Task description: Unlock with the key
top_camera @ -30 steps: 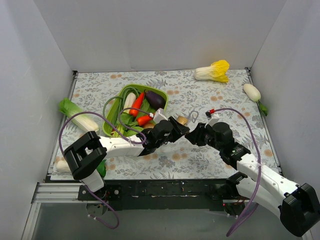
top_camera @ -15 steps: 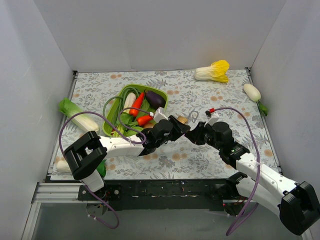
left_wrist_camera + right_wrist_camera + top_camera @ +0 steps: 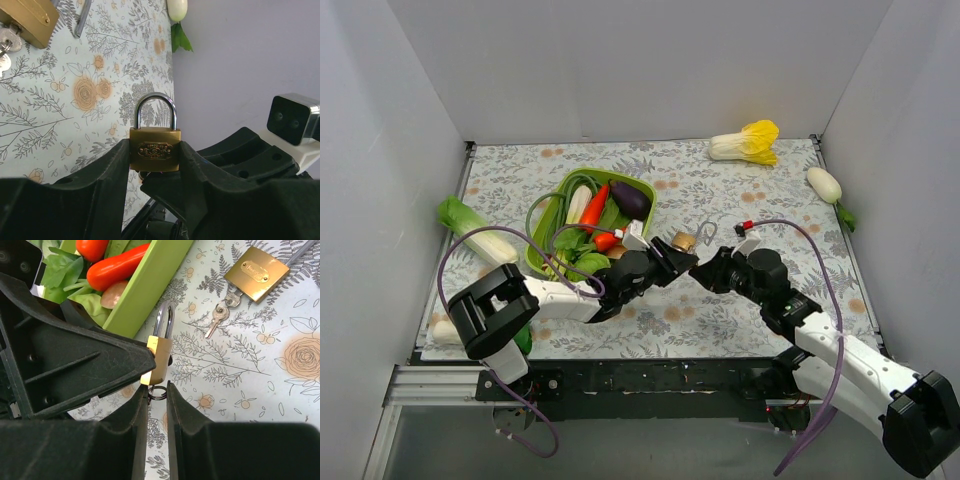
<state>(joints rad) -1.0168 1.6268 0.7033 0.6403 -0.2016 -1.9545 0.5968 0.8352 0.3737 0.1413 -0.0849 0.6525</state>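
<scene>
1. The flowered table (image 3: 750, 190) bears everything, and the two arms meet nose to nose above its middle.
2. A green tray (image 3: 150, 285) of vegetables lies just beside that meeting point, on the left arm's side.
3. The left claw (image 3: 155, 155) is clamped on a brass padlock (image 3: 160, 357). One finger presses each side of the body, and the steel loop stands free beyond the fingertips.
4. The right claw (image 3: 157, 390) is drawn narrow, with its two tips right under the base of the held padlock.
5. A second padlock (image 3: 256, 272) lies flat on the table, apart from both claws. Spare keys (image 3: 219, 314) rest against its corner.
6. The key (image 3: 154, 390) sits at the base of the held padlock, in the slim gap between the right claw's fingertips. Only its small ring shows; the blade is hidden. Whether the fingers actually pinch it cannot be told.
</scene>
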